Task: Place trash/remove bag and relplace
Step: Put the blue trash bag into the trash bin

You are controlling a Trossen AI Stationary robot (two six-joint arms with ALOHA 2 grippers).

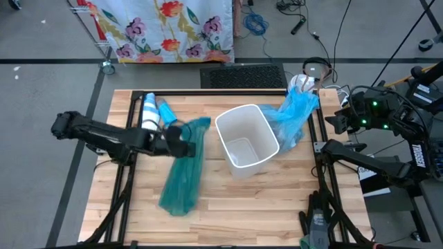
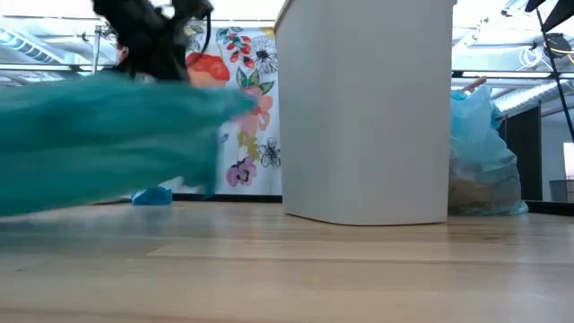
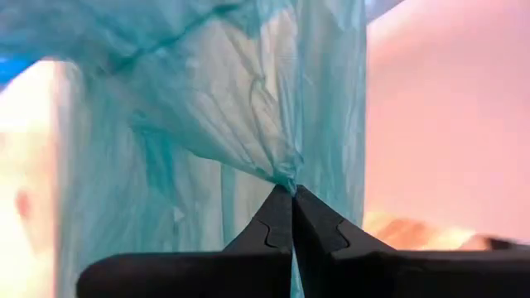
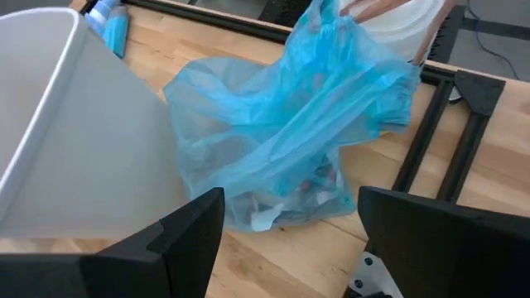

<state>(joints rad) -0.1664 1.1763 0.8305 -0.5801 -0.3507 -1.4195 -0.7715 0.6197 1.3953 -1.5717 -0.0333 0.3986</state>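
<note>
1. The left gripper point(image 1: 185, 142) is seen from above at the top of the teal-green bag point(image 1: 183, 173); only its wrist view shows the fingertips point(image 3: 286, 217) pinched together on a fold of that bag.
2. The white bin point(image 1: 246, 138) stands mid-table, unlined.
3. The bag point(image 4: 290, 124), pale blue, lies beside the bin; the trash point(image 4: 281, 207) inside is shown by the right wrist and low views.
4. The right gripper point(image 4: 290, 240), jaws apart, faces it.

Floral cloth point(image 1: 166, 28) hangs beyond table point(image 1: 228, 214); blue cable point(image 1: 256, 24) on floor; white-and-blue rolls point(image 1: 154, 112) near table's far-left corner.
</note>
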